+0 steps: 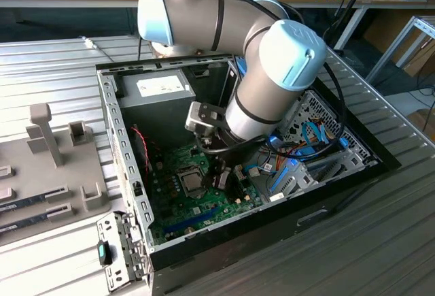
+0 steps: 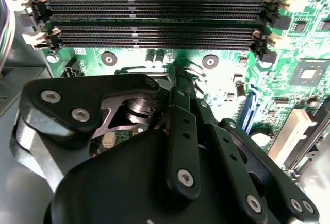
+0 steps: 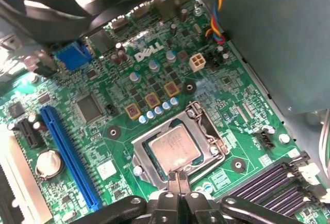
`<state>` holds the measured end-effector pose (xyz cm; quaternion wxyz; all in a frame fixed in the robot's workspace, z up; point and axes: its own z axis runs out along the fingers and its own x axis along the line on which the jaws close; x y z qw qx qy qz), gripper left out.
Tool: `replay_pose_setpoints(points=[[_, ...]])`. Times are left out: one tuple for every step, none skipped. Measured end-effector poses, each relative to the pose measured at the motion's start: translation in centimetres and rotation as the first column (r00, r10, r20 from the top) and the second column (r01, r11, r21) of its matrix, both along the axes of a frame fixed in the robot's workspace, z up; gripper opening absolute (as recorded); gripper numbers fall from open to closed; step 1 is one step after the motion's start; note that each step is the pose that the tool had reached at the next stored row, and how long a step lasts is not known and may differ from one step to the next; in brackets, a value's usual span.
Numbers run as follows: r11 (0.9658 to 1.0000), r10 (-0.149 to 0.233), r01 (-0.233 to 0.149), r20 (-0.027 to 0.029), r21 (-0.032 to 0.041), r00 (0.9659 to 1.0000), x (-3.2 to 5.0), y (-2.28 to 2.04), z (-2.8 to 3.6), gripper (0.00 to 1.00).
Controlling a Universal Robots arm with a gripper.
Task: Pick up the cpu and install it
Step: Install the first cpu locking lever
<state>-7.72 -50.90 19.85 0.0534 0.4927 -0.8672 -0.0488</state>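
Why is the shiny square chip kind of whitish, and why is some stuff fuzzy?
In the first wrist view the cpu reflects light, so its metal top looks pale; the fan near the lens is blurred. In the second wrist view the gripper body close up is soft, the memory slots sharper.

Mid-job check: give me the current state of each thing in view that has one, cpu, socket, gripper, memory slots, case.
cpu: lying flat in the socket, silver top up.
socket frame: lies around the cpu.
gripper: fingertips together, at the cpu's edge, holding nothing.
memory slots: empty, end latches tilted outward.
computer case: lying on its side, side panel off, motherboard exposed.
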Motion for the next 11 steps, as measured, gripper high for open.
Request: replay_pose_setpoints(points=[[1.0000,0.005,-0.005,-0.0003,0.0000,1.0000,0.05,-0.03,-0.01,0.11],[1.0000,0.009,-0.009,-0.0004,0.0000,1.0000,0.09,-0.07,-0.02,0.11],[0.9999,0.014,-0.014,-0.0008,-0.0001,0.9999,0.15,-0.13,-0.03,0.11],[0.9998,0.018,-0.018,-0.0011,0.0000,0.9998,0.21,-0.16,-0.04,0.11],[0.9997,0.025,-0.025,-0.0019,-0.0001,0.9997,0.35,-0.17,-0.05,0.11],[0.9996,0.028,-0.028,-0.0027,-0.0003,0.9996,0.46,-0.18,-0.07,0.11],[0.9995,0.031,-0.031,-0.0036,-0.0001,0.9995,0.64,-0.18,-0.10,0.11],[0.9994,0.033,-0.033,-0.0038,-0.0003,0.9994,0.71,-0.19,-0.13,0.11],[0.9994,0.034,-0.034,-0.0039,-0.0002,0.9994,0.74,-0.19,-0.16,0.11],[0.9994,0.035,-0.035,-0.0039,0.0016,0.9994,0.74,-0.19,-0.20,0.11],[0.9994,0.035,-0.035,-0.0038,0.0038,0.9994,0.75,-0.18,-0.21,0.11]])
